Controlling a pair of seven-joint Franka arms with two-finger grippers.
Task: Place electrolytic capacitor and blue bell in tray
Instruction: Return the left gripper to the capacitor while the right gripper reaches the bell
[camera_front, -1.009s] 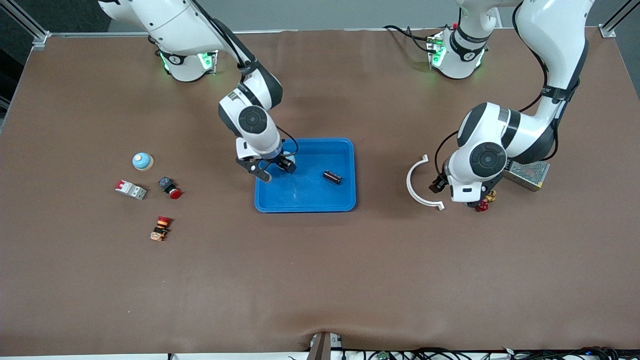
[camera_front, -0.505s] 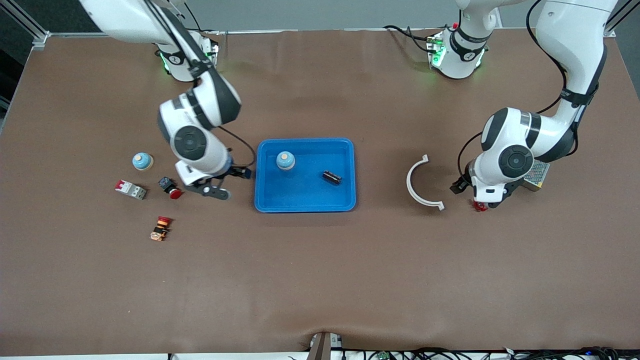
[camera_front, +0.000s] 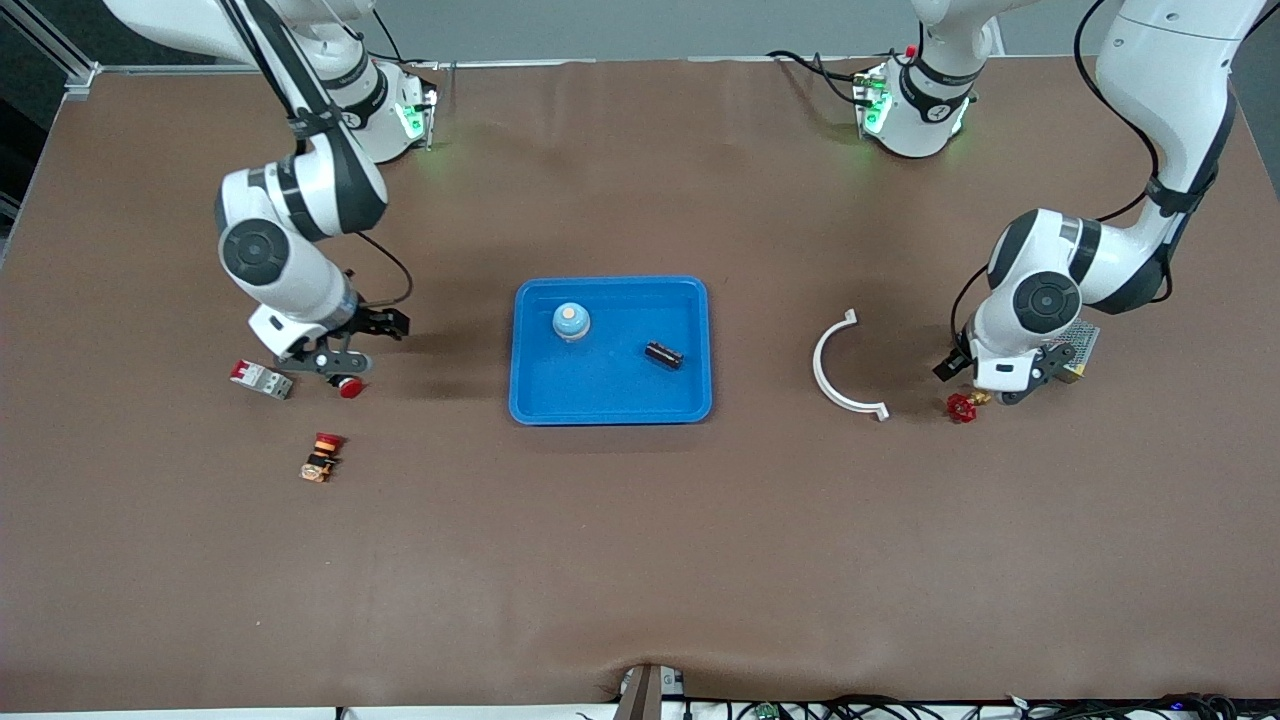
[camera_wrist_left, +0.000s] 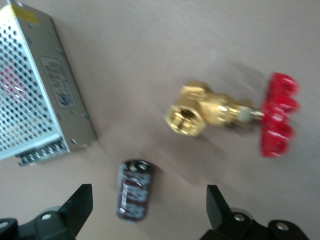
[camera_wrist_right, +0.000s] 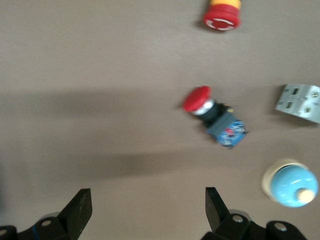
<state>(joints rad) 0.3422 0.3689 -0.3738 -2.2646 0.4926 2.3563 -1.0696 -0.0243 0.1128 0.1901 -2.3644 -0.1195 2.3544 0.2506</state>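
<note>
The blue tray (camera_front: 610, 405) lies mid-table. In it stand a blue bell (camera_front: 571, 321) and a dark electrolytic capacitor (camera_front: 664, 354), both free. My right gripper (camera_front: 360, 345) (camera_wrist_right: 147, 200) hangs open and empty over the small parts at the right arm's end; a second blue bell (camera_wrist_right: 291, 183) shows beside it in the right wrist view. My left gripper (camera_front: 992, 388) (camera_wrist_left: 148, 200) is open low over the table at the left arm's end. A second dark capacitor (camera_wrist_left: 135, 189) lies on the table between its spread fingers, untouched.
Around the right gripper lie a red push button (camera_wrist_right: 215, 115) (camera_front: 349, 386), a grey breaker (camera_front: 262, 379) and a red-orange switch (camera_front: 322, 456). Near the left gripper are a brass valve (camera_wrist_left: 200, 110) with a red handle (camera_front: 962, 406), a metal power supply (camera_wrist_left: 35, 90) and a white curved piece (camera_front: 880, 410).
The right gripper has left the tray, with the bell staying there, and swung over the small parts at its own end. The left gripper shifted a little toward its end of the table.
</note>
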